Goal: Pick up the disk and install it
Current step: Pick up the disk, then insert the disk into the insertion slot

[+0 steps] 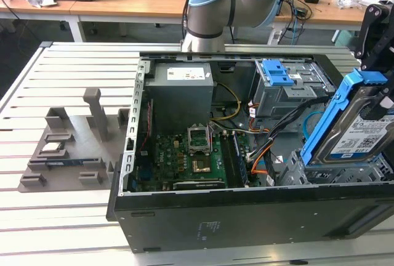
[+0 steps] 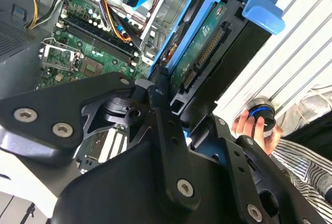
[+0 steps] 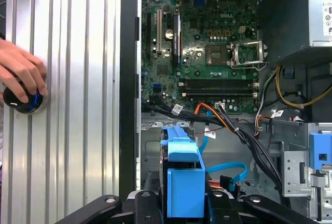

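Fixture tray (image 1: 61, 155) sits on the slatted table (image 1: 37, 75) at the exterior view's left; open computer case (image 1: 184, 217) in the middle. At the right, the gripper (image 1: 378, 96) pinches the disk (image 1: 357, 133) (blue frame, label facing out), held tilted above the case's front drive cage (image 1: 295, 173), clear of the motherboard (image 1: 191, 161).

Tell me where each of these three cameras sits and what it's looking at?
Exterior view: off the arm, looking down across the open computer case; the robot arm rises behind, and the disk is held tilted at the exterior view's right.
First wrist view: rides near the wrist, facing down onto the motherboard; a person's hand rests on a knob.
Second wrist view: near the wrist, looking past the pincer along the disk.
Shared: both wrist views show the disk, motherboard and hand.
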`<state>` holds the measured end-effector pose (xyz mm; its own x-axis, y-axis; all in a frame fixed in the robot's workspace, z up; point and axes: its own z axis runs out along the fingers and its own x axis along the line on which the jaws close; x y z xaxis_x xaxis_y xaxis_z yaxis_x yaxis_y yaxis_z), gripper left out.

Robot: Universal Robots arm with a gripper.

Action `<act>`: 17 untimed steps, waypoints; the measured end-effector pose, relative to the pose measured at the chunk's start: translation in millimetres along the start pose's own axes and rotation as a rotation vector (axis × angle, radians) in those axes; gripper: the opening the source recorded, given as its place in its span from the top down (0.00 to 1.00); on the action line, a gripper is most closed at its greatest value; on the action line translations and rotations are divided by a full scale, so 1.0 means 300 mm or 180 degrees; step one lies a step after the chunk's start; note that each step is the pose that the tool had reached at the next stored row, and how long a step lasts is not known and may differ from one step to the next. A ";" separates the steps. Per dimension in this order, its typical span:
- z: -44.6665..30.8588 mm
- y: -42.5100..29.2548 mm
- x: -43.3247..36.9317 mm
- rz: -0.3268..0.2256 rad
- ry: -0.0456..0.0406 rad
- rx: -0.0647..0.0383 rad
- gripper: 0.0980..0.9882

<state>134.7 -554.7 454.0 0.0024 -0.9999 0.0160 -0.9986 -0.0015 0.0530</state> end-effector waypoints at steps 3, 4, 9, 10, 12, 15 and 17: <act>0.000 0.000 0.000 0.0000 0.0000 0.0000 0.70; 0.000 0.000 0.000 0.0000 0.0000 0.0000 0.70; 0.000 0.000 0.000 -0.0001 -0.0028 0.0000 0.70; 0.000 0.000 0.000 -0.0002 -0.0039 0.0000 0.70; 0.001 0.000 0.000 -0.0004 -0.0069 0.0000 0.70; 0.008 -0.012 -0.001 0.0046 -0.0071 0.0000 0.70; 0.013 -0.016 -0.002 0.0102 -0.0074 0.0000 0.70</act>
<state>139.3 -554.0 449.8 -0.0310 -0.9995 -0.0054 -0.9981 0.0306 0.0529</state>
